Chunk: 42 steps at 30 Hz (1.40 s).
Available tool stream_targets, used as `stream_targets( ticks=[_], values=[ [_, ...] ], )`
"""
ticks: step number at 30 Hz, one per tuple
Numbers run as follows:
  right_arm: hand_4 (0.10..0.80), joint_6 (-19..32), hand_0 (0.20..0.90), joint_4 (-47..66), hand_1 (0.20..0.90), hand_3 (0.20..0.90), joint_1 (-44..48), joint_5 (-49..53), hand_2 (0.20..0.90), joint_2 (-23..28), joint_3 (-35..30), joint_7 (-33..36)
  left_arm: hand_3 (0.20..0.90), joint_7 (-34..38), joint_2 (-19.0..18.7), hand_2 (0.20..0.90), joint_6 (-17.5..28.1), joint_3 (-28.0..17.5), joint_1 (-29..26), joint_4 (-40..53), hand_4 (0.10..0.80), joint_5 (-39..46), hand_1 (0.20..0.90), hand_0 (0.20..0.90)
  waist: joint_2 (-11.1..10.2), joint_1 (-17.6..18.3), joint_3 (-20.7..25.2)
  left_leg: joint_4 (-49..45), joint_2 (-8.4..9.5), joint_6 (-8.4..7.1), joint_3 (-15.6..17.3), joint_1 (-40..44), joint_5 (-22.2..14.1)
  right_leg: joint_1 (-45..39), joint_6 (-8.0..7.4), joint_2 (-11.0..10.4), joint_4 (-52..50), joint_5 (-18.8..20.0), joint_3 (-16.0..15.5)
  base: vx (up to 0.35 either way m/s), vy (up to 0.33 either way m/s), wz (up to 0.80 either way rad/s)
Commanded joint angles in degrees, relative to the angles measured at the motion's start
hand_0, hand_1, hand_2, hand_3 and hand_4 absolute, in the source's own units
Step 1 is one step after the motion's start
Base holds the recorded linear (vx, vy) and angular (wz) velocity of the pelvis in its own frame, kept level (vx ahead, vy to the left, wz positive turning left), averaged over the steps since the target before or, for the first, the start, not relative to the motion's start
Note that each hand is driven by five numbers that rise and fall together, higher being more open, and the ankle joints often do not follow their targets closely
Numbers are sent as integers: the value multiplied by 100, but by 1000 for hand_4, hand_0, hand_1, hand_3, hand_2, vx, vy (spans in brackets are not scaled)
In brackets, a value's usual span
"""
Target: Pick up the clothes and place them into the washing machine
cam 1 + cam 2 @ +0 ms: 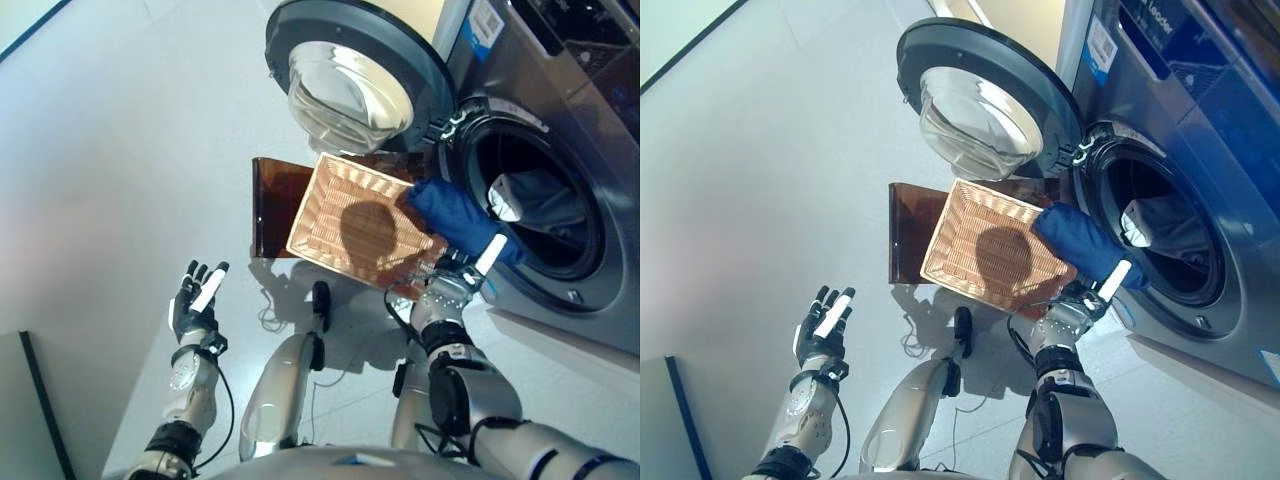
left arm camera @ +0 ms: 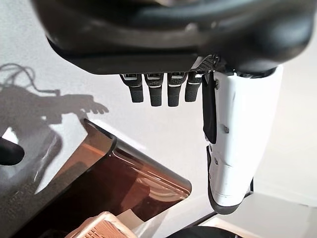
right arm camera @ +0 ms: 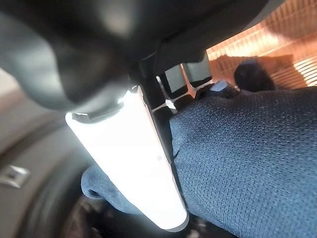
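Note:
A dark blue garment (image 1: pixel 455 215) hangs between the wicker basket (image 1: pixel 350 230) and the washing machine's round opening (image 1: pixel 590 240). My right hand (image 1: pixel 450 285) is shut on it from below. In the right wrist view the white-covered thumb (image 3: pixel 143 163) presses along the blue garment (image 3: pixel 247 148) and the fingers dig into it. A grey and white garment (image 1: pixel 540 200) lies inside the drum. My left hand (image 1: pixel 195 300) is held up at the lower left, open and holding nothing, with its fingers (image 2: pixel 158 89) straight.
The machine's round door (image 1: pixel 350 80) stands swung open to the left, above the basket. The basket rests tilted on a brown translucent stand (image 1: pixel 275 205) on the pale floor. A dark-edged panel (image 1: pixel 30 400) stands at the lower left.

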<state>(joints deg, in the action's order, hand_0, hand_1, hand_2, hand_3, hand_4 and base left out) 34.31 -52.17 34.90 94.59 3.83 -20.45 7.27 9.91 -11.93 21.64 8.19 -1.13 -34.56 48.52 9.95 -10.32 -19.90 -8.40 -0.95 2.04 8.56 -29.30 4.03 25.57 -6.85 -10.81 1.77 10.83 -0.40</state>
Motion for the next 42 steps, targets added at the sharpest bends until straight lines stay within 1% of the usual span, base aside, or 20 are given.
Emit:
stream_targets(
  ticks=[1, 4, 5, 8, 12, 14, 20, 23, 27, 31, 32, 34, 36, 42],
  values=[
    [300, 455, 200, 246, 200, 200, 330, 151, 200, 523, -321, -331, 900, -32, -80, 900, 393, 112, -61, 183, 800, 105, 900, 900, 645, -183, 106, 1340, 186, -390, -278, 706, 258, -447, -6, 393, -474, -685, -37, 0, 20, -4],
    [300, 517, 200, 193, 200, 200, 376, 191, 200, 643, -430, -322, 900, -40, -65, 900, 405, 107, -52, 166, 800, 106, 900, 900, 697, -175, 112, 1340, 190, -389, -253, 693, 248, -406, -3, 404, -498, -692, 5, -2, 16, -8],
    [300, 576, 200, 125, 200, 200, 450, 227, 200, 794, -546, -299, 900, -58, -84, 900, 410, 107, -26, 158, 800, 93, 900, 900, 752, -147, 122, 1340, 194, -387, -235, 685, 242, -375, -3, 405, -509, -693, 31, 1, 22, -14],
    [300, 635, 200, 75, 200, 200, 533, 246, 200, 995, -670, -291, 900, -83, -102, 900, 419, 103, -3, 189, 800, 79, 900, 900, 820, -123, 144, 1340, 190, -390, -207, 676, 234, -327, -3, 412, -532, -695, 55, 2, 12, -5],
    [300, 669, 200, -16, 200, 200, 620, 288, 200, 1197, -782, -282, 900, -91, -108, 900, 427, 104, 18, 157, 800, 49, 900, 900, 869, -118, 176, 1340, 179, -384, -170, 667, 220, -282, -2, 417, -566, -705, 90, 7, 9, -6],
    [300, 695, 200, -66, 200, 200, 715, 329, 200, 1396, -854, -301, 900, -123, -130, 900, 414, 113, 48, 162, 800, 29, 900, 900, 920, -96, 214, 1340, 167, -381, -141, 675, 212, -249, 0, 433, -595, -721, 125, 16, 12, -12],
    [300, 762, 200, -65, 200, 200, 921, 366, 200, 1633, -936, -335, 900, -163, -175, 900, 402, 121, 106, 216, 800, -51, 900, 900, 999, -83, 283, 1340, 151, -380, -97, 691, 184, -207, 5, 460, -626, -754, 170, 20, 1, -8],
    [300, 726, 200, -287, 200, 200, 1119, 259, 200, 1992, -924, -215, 900, -191, -212, 900, 405, 113, 163, 239, 800, -104, 900, 900, 1039, -100, 309, 1340, 135, -372, -70, 703, 177, -179, 9, 468, -667, -780, 203, 14, -13, -11],
    [300, 596, 200, -491, 200, 200, 1378, -60, 200, 2371, -723, 45, 900, -213, -266, 900, 418, 140, 217, 398, 800, -141, 900, 900, 1071, -146, 303, 1340, 118, -366, -27, 684, 176, -125, 4, 483, -699, -776, 201, 1, -3, -1],
    [300, 230, 200, -857, 200, 200, 1585, -611, 200, 2691, -343, 388, 900, -238, -329, 900, 398, 186, 267, 591, 800, -191, 900, 900, 1076, -214, 238, 1340, 84, -370, 5, 639, 211, -46, 7, 504, -738, -767, 189, 0, 0, 0],
    [300, 211, 200, -880, 200, 200, 1612, -634, 200, 2715, -335, 412, 900, -239, -321, 900, 395, 182, 266, 597, 800, -191, 900, 900, 1081, -214, 236, 1340, 83, -371, 9, 634, 213, -38, 8, 506, -741, -766, 193, -24, -54, -5],
    [300, 5, 200, -1032, 200, 200, 1785, -848, 200, 2802, -75, 501, 900, -301, -352, 900, 399, 253, 272, 777, 800, -128, 900, 900, 1037, -259, 154, 1340, 66, -372, 19, 573, 240, 15, 14, 527, -736, -742, 164, -20, -50, -4],
    [300, -53, 200, -1073, 200, 200, 1905, -914, 200, 2836, 37, 548, 900, -296, -376, 900, 387, 265, 278, 839, 800, -104, 900, 900, 1016, -291, 111, 1340, 60, -378, 21, 534, 260, 47, 17, 536, -745, -731, 138, 0, 0, 0],
    [300, -85, 200, -1093, 200, 200, 2234, -985, 200, 2879, 203, 625, 900, -260, -420, 900, 388, 272, 276, 968, 800, -102, 900, 900, 1030, -365, 70, 1340, 69, -397, -6, 430, 297, 156, 25, 521, -764, -731, 111, 0, 0, 0]
  ],
)
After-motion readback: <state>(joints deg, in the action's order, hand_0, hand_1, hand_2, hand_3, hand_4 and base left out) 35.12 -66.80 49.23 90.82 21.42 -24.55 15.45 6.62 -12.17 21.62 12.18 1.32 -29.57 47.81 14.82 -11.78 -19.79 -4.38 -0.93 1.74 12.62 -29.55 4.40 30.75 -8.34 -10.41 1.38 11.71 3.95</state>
